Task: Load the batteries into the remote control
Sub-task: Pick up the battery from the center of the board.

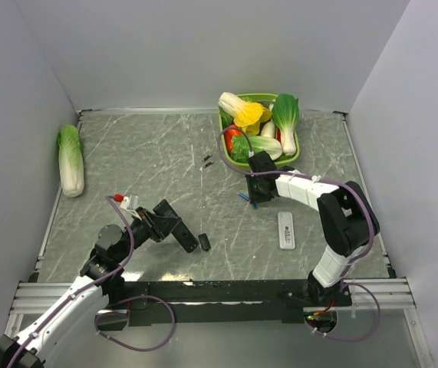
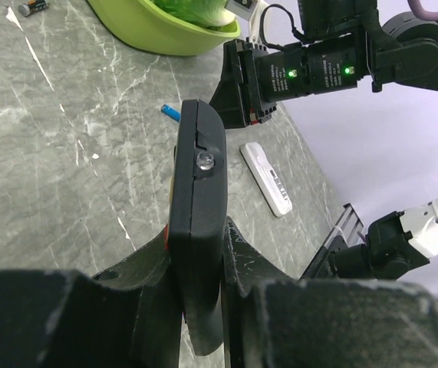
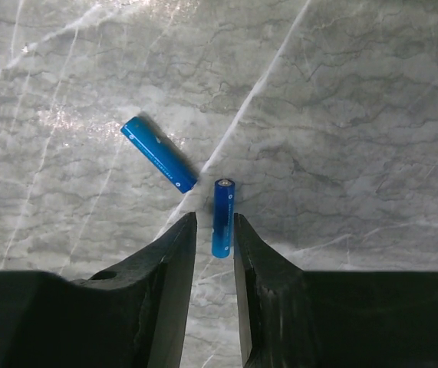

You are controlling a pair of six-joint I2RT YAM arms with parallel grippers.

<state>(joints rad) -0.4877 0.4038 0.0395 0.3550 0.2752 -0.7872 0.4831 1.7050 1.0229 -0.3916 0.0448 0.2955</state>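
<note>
Grey marbled worktop, pale walls on three sides. Both batteries [image 3: 158, 153] lie on it centre-right in the top view, just below the green bowl [image 1: 298, 146] of vegetables. In the right wrist view one sits diagonally at upper left. The other battery [image 3: 223, 207] lies lengthwise between the fingers of the right end effector [image 3: 214, 230]. Those fingers stand narrowly apart, not clamped: the cell appears to touch one pad, with a sliver of worktop showing on the other side. The two cells' near ends almost meet. The remote control [image 2: 199, 230] is lower left in the top view, clamped edge-on in the left end effector [image 2: 201, 253] and off the surface. Its battery bay cannot be seen from these views. A small dark piece [image 1: 204, 242] lies just beside it, and the white remote [image 1: 286, 229] is at lower right. Judgement: the step in hand is picking the first cell. To do it well, shift slightly so the cell sits centred in the gap. Close slowly on its mid-length so it does not roll or nudge its neighbour, then lift straight up. Note which end is which before carrying it over.
</note>
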